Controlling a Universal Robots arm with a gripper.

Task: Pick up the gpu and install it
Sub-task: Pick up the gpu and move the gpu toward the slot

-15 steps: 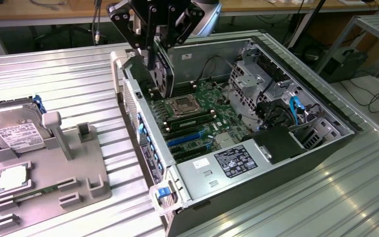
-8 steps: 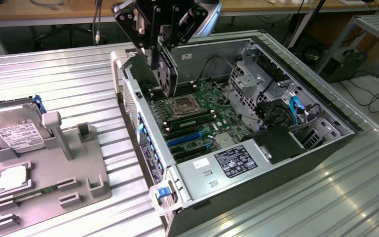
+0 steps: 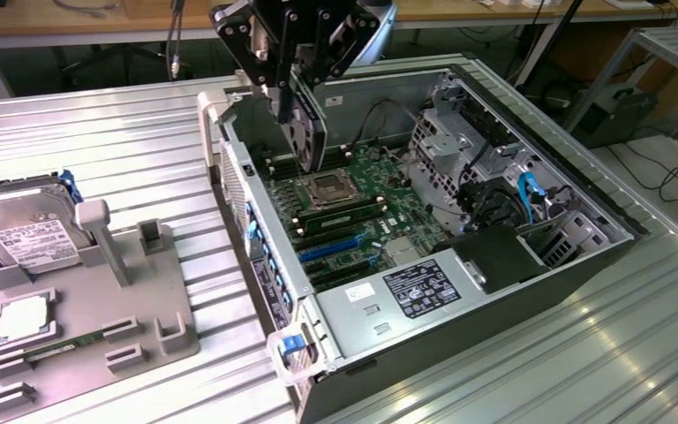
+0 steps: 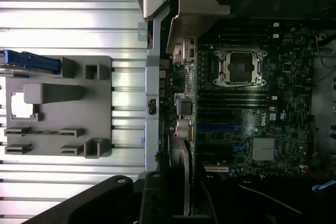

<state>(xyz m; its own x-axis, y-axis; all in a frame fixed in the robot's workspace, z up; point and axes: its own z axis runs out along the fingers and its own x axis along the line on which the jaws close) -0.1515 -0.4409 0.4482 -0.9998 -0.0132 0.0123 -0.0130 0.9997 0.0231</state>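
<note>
The gpu (image 3: 311, 124) hangs on edge, dark cooler face showing, over the rear corner of the open computer case (image 3: 575, 256). My gripper (image 3: 287, 99) is shut on its upper edge, holding it above the motherboard (image 3: 357, 216) near the empty processor socket (image 3: 325, 187). In the wrist view the gpu (image 4: 187, 177) is seen edge-on between my fingers (image 4: 157, 203), its silver bracket near the case's far corner, away from the blue expansion slots (image 4: 220, 128). The card is clear of the board and sits in no slot.
A grey fixture tray (image 3: 151, 318) lies on the ribbed metal table at the exterior view's left, with a silver hard drive (image 3: 27, 234) and a small square processor chip (image 3: 24, 320). Inside the case are blue slots (image 3: 333, 247), a power supply (image 3: 416, 296) and cables (image 3: 528, 199).
</note>
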